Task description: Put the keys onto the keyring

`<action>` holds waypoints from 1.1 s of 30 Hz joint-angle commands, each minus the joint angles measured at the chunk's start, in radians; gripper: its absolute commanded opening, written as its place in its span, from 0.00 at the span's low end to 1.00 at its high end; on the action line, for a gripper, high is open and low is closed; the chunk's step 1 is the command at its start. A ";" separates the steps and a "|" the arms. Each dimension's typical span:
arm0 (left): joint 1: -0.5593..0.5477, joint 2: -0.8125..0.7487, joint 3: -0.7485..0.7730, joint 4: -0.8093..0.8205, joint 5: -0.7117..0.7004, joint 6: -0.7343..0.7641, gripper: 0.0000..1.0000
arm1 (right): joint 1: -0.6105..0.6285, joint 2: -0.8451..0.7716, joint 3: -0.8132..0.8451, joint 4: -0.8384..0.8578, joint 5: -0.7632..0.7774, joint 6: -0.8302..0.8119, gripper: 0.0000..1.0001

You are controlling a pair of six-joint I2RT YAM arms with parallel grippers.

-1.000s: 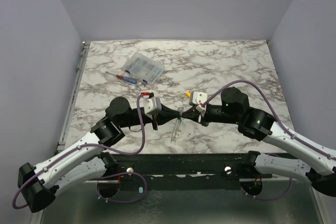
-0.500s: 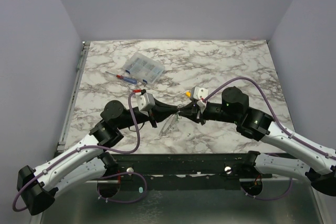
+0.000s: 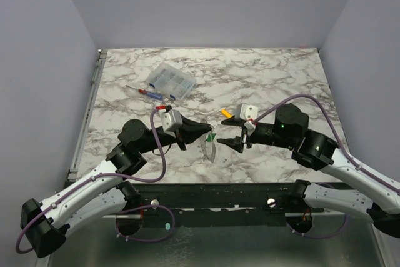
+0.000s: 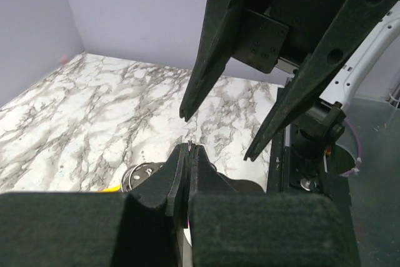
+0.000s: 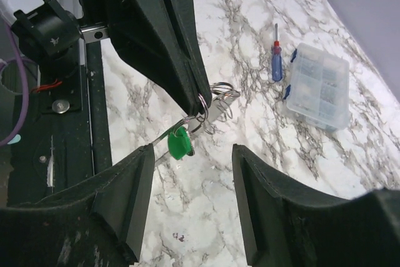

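Note:
My left gripper (image 3: 206, 130) is shut on the keyring (image 3: 210, 134), a thin pale wire loop (image 5: 209, 107) pinched at its fingertips (image 5: 195, 95). A sliver of the ring's wire (image 4: 188, 144) shows between the closed pads in the left wrist view. A green-headed key (image 5: 179, 143) hangs from the ring over the table, seen from above as a green spot (image 3: 212, 137) with a grey strap below. My right gripper (image 3: 232, 144) stands open just right of the key. It touches nothing, and the key lies beyond its spread fingers (image 5: 140, 173).
A clear plastic compartment box (image 3: 170, 80) and a red-and-blue screwdriver (image 3: 149, 92) lie at the back left of the marble table (image 3: 281, 79). A short yellow stick (image 3: 225, 112) lies beside the right wrist. The black front rail (image 3: 219, 193) runs below both arms.
My right gripper has opened and drawn back to the right, away from the ring. The key now hangs from the ring in my left gripper, which has moved slightly.

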 commanded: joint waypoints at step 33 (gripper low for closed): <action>0.003 -0.007 0.018 0.044 0.105 0.006 0.00 | 0.006 0.029 -0.006 0.081 -0.090 -0.027 0.38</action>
